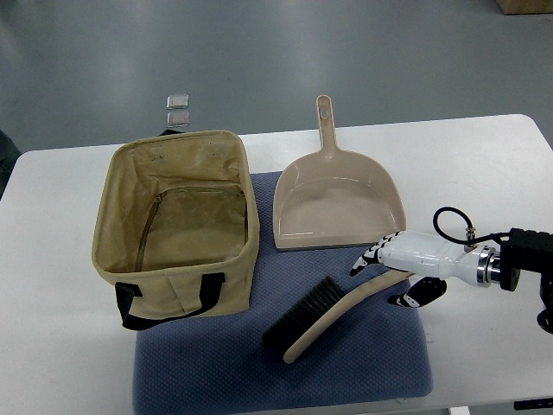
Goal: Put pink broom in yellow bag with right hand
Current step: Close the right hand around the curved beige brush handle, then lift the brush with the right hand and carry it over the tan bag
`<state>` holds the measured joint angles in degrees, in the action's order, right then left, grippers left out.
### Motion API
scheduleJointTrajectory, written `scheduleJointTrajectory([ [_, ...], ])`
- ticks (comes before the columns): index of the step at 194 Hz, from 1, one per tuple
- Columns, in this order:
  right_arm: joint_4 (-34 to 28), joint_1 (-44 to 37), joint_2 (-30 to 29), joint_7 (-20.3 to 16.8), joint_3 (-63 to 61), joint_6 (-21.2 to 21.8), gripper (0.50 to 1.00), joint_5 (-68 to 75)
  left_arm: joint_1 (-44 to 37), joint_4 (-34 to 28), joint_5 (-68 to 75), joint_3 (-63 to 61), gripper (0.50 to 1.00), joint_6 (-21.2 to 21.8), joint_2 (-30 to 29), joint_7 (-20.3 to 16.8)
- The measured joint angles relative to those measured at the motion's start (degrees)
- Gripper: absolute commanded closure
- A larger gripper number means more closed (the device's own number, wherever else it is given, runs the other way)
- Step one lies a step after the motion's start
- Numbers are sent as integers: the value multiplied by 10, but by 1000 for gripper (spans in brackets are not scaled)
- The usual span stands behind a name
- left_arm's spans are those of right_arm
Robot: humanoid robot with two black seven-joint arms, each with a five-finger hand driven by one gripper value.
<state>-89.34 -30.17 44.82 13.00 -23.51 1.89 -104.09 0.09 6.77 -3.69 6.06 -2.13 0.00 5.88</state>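
The pink-beige broom (333,316), with black bristles, lies at an angle on the blue mat (346,372), bristles to the left and handle end up to the right. The yellow fabric bag (108,216) stands open and empty at the left, black handles at its near side. My right hand (384,281) comes in from the right edge and is at the broom's handle end. Its fingers are above the handle and its thumb below, spread and not closed on it. The left arm is out of view.
A pink-beige dustpan (337,203) lies behind the broom, partly on the mat, handle pointing away. All of this rests on a white table (484,173). Two small clear items (179,110) lie on the floor beyond the far edge.
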Motion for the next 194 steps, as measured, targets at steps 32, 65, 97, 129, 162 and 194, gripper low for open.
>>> scheduleJointTrajectory([
  [32, 2, 2, -7, -15, 0, 0, 820, -5, 0, 0, 0, 0, 500, 0, 0, 0],
  [65, 5, 10, -16, -19, 0, 0, 865, -12, 0, 0, 0, 0, 500, 0, 0, 0],
  [97, 11, 16, -21, -28, 0, -1, 993, -16, 0, 0, 0, 0, 500, 0, 0, 0],
  [129, 19, 18, -23, -33, 0, -6, 1000, -21, 0, 0, 0, 0, 500, 0, 0, 0],
  [162, 24, 16, -19, -38, -8, -24, 1000, -21, 0, 0, 0, 0, 500, 0, 0, 0],
  [194, 25, 9, -5, -38, -37, -54, 1000, -13, 0, 0, 0, 0, 500, 0, 0, 0],
])
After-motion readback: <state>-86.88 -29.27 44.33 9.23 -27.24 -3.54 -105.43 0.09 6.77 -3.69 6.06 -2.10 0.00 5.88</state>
